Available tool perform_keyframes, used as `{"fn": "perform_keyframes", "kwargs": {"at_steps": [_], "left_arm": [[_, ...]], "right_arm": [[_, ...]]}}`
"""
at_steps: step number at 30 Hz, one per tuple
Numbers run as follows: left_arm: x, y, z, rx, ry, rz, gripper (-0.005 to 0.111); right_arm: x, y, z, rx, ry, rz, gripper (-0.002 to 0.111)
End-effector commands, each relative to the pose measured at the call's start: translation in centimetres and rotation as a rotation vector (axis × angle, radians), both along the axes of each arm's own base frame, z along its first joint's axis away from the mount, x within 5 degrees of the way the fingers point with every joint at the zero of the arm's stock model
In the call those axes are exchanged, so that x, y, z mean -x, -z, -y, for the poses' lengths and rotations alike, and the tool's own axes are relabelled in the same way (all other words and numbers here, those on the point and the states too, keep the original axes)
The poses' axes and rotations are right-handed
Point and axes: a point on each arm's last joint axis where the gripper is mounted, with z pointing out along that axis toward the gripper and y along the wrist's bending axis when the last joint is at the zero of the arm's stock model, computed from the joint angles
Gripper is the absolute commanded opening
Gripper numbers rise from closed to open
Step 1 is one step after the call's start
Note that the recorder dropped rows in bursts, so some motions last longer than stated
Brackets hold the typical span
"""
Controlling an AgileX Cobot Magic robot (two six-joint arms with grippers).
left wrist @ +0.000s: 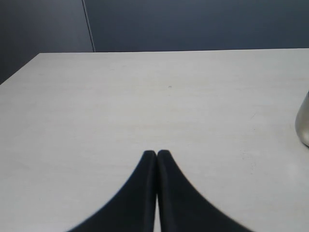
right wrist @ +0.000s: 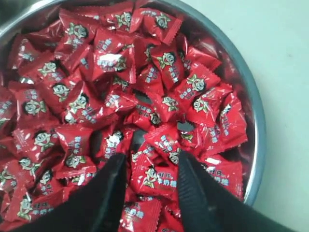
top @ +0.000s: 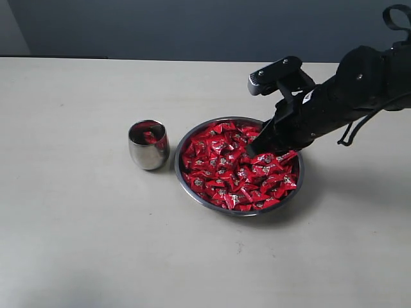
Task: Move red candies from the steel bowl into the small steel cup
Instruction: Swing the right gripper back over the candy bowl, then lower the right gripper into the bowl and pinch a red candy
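Note:
The steel bowl [top: 239,214] sits in the middle of the table, heaped with red candies [top: 221,170]. Left of it stands the small steel cup [top: 148,154], with something red showing inside it. My right gripper [top: 253,151] hovers above the bowl's far right side. In the right wrist view the right gripper [right wrist: 153,157] is open, its black fingers [right wrist: 190,188] still above the red candies [right wrist: 96,72]. My left gripper [left wrist: 156,152] is shut and empty above bare table, with the cup's side [left wrist: 304,126] at the frame edge.
The pale table [top: 77,244] stretches around the bowl and cup. A dark wall [top: 192,25] runs along the table's far edge. The bowl's rim [right wrist: 256,111] passes close beside the right fingers.

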Motion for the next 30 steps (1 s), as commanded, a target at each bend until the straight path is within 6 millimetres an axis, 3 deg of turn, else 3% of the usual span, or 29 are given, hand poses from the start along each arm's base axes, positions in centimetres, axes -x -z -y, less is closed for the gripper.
{"fn": "perform_keyframes", "kwargs": {"at_steps": [1,5,13,23,30], "left_arm": [[0.0,0.0,0.0,0.005,0.005,0.012,0.0],[0.0,0.0,0.0,0.005,0.005,0.012,0.0],[0.0,0.0,0.0,0.005,0.005,0.012,0.0],[0.0,0.0,0.0,0.005,0.005,0.012,0.0],[0.0,0.0,0.0,0.005,0.005,0.012,0.0]], "right_arm": [[0.2,1.2,-0.2,0.035,-0.033,-0.038,0.036],[0.7,1.5,-0.7,0.089,-0.165,-0.013,0.036],[0.0,0.2,-1.4,0.053,-0.129,-0.003,0.036],[-0.8,-1.9,-3.3,0.057,-0.215,0.081,0.036],[-2.2,-0.8,-5.2,0.121,-0.292,0.052,0.036]]}}
